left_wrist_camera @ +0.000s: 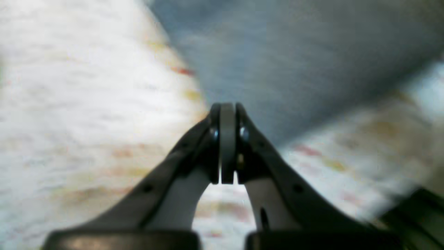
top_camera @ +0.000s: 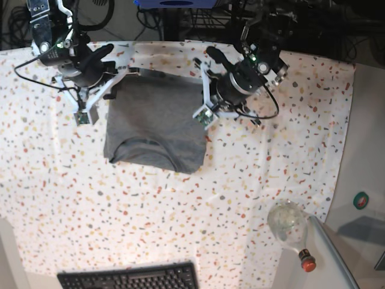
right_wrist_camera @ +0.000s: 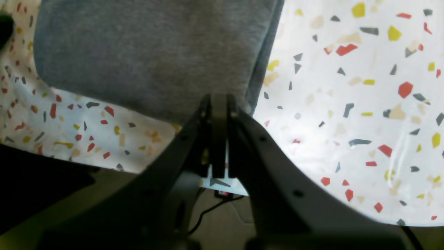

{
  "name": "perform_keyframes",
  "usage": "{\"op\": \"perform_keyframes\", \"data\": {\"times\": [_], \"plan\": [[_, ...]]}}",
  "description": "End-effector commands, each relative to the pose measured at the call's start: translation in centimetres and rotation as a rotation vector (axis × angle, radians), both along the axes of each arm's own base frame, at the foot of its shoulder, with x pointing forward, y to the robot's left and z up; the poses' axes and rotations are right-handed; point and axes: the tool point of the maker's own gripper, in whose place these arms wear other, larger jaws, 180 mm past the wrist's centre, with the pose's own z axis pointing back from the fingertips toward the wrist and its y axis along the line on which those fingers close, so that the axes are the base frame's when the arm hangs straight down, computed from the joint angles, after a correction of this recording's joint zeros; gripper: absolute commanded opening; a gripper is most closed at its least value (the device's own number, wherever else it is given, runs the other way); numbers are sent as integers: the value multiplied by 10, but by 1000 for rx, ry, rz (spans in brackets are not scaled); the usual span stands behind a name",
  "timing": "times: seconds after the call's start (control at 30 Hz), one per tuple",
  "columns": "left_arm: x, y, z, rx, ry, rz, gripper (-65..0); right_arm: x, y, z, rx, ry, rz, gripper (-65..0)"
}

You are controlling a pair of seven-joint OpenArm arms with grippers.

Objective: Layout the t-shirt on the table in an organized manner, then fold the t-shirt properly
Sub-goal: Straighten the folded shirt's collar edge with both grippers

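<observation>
Base view shows the t-shirt [top_camera: 155,123] partly folded; each end effector, left [top_camera: 203,118] and right [top_camera: 81,116], is closed and empty, so next comes a regrasp for another fold.

Bright, left wrist view smeared, glare

I see a black keyboard [top_camera: 129,276] at the near edge. On the right, near me, a clear bottle with a red cap [top_camera: 293,229] lies on its side. Further right sits a small green and red round thing [top_camera: 360,200]. At the far edge I see dark cables [top_camera: 18,21] and a blue thing [top_camera: 174,3].
</observation>
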Motion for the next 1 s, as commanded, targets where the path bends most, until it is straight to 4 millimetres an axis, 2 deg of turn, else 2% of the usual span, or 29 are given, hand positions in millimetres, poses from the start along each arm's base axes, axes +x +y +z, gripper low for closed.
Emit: {"op": "perform_keyframes", "data": {"times": [0.0, 0.07, 0.17, 0.23, 0.3, 0.4, 0.53, 0.6, 0.67, 0.7, 0.77, 0.87, 0.93, 0.97], "plan": [[3, -3, 3, -21, -15, 2, -650, 2, 10, 2, 23, -18, 21, -650], [-8, -2, -16, -7, 43, 1, -650, 5, 13, -10, 20, -6, 28, -650], [-25, 4, -48, 21, 136, 5, -650, -1, 9, -41, -1, 46, 23, -650], [-31, 8, -58, 31, 169, 11, -650, -3, 3, -52, -13, 53, 8, -650], [-34, 10, -59, 32, 176, 16, -650, -6, 1, -56, -18, 59, 5, -650], [-30, 8, -50, 25, 149, 16, -650, -11, 4, -55, -12, 60, 12, -650], [-16, 0, -5, -17, 25, 14, -650, -6, 12, -18, 25, -30, 14, -650], [-7, 3, 17, -34, -37, 36, -650, -1, 13, -1, 33, -75, 19, -650], [-2, 1, 22, -43, -52, 42, -650, 10, 12, 2, 26, -100, 23, -650], [3, -3, 21, -53, -51, 47, -650, 15, 10, -4, 18, -90, 20, -650], [8, -8, 9, -60, -22, 56, -650, 16, 5, -27, -3, -37, 15, -650], [1, -2, -32, -20, 84, 59, -650, 8, -3, -61, -31, 53, 7, -650], [-7, 2, -50, -11, 139, 68, -650, 3, -7, -70, -40, 79, 0, -650], [-10, 2, -52, -9, 148, 68, -650, 3, -8, -69, -40, 76, -4, -650]]}}
